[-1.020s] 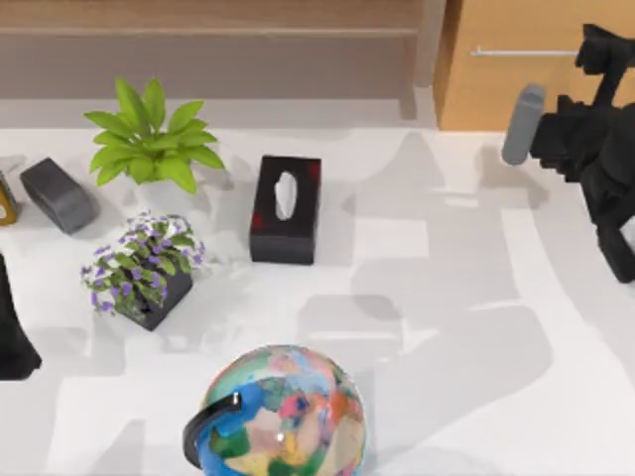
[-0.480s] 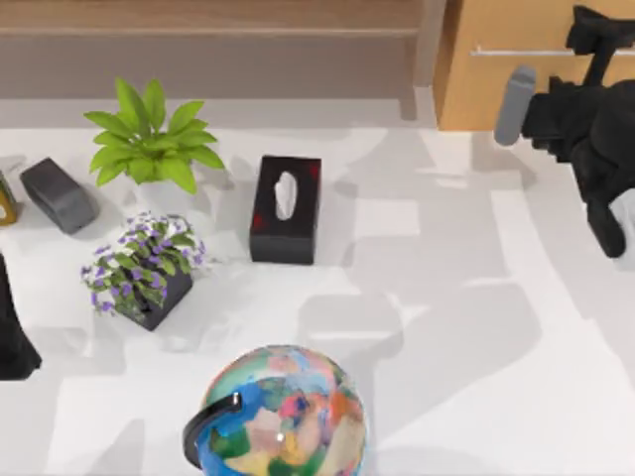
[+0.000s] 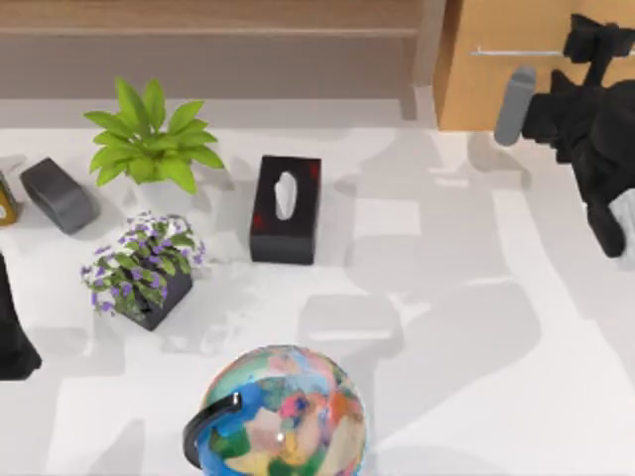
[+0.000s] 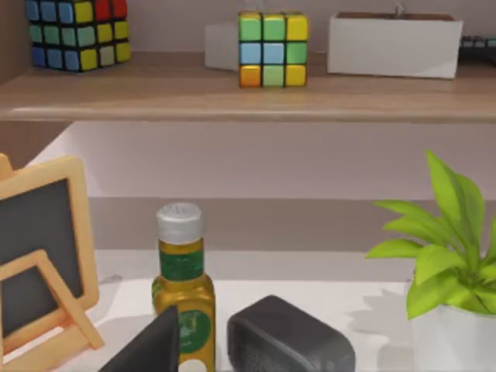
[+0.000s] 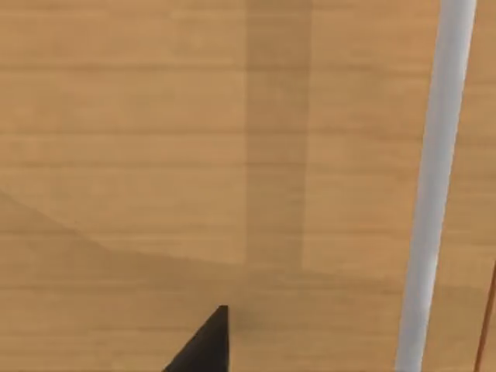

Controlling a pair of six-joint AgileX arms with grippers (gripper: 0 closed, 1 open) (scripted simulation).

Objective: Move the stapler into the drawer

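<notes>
Approaching the shut drawer (image 3: 516,74), the right gripper (image 3: 593,45) hangs by its silver handle (image 5: 434,186); its finger state cannot be told. Centre the fingers across the bar before closing. The stapler (image 3: 58,195) lies far left.

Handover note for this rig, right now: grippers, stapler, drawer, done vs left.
Right gripper: up at the drawer front by its silver bar handle; finger state unclear.
Left arm: parked at the table's left edge.
Stapler: dark grey, lying on the table at far left, beside the green plant, untouched.
Done: right arm at the handle.
Left: pull the drawer open, fetch the stapler, place it inside.
</notes>
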